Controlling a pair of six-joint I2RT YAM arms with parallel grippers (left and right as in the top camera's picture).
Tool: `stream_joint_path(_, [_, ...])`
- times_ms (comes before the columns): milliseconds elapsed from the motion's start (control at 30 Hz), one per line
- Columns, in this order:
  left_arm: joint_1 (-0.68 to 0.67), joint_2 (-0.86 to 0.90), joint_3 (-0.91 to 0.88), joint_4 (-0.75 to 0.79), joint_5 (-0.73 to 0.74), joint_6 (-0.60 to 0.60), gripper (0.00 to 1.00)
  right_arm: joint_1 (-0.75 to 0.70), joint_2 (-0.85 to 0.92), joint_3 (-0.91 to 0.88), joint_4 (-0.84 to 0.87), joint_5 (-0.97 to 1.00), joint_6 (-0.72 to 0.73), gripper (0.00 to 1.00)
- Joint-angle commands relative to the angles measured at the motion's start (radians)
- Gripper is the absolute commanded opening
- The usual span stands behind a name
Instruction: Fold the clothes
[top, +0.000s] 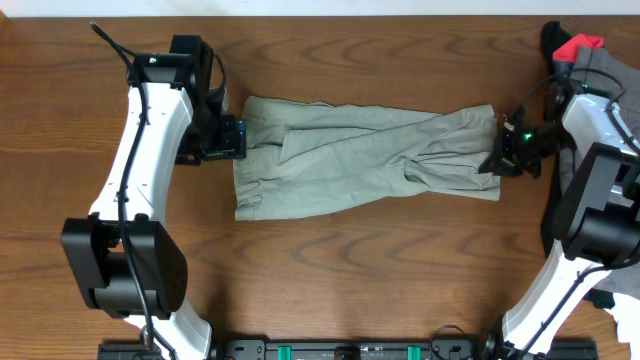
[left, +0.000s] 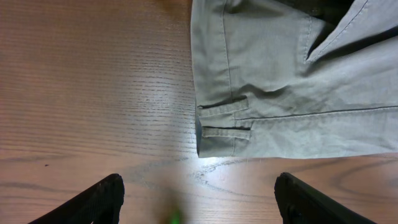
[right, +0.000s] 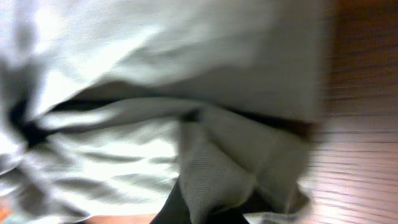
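The khaki shorts (top: 360, 160) lie stretched left to right across the middle of the table, creased and twisted toward the right end. My left gripper (top: 236, 138) is at their left end. In the left wrist view it (left: 199, 202) is open and empty over bare wood, just short of the waistband edge with its two belt loops (left: 227, 118). My right gripper (top: 497, 156) is at the right end of the shorts. In the blurred right wrist view it (right: 205, 211) is shut on a bunched fold of the khaki cloth (right: 230, 168).
A black and red cloth (top: 575, 45) and a darker grey garment (top: 612, 70) lie at the far right edge, behind the right arm. More grey cloth (top: 627, 320) shows at the bottom right corner. The wooden table (top: 360, 280) surrounds the shorts.
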Motion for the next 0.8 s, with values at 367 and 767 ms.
stream_joint_path(367, [0.002,-0.018,-0.004,0.022,-0.008,0.01,0.8,-0.016,-0.228,0.115,0.406,-0.785,0.19,0.01])
stream_joint_path(767, [0.001,-0.016,-0.005,0.041,-0.008,0.01,0.79,0.015,-0.228,0.115,0.28,-0.458,0.173,0.4])
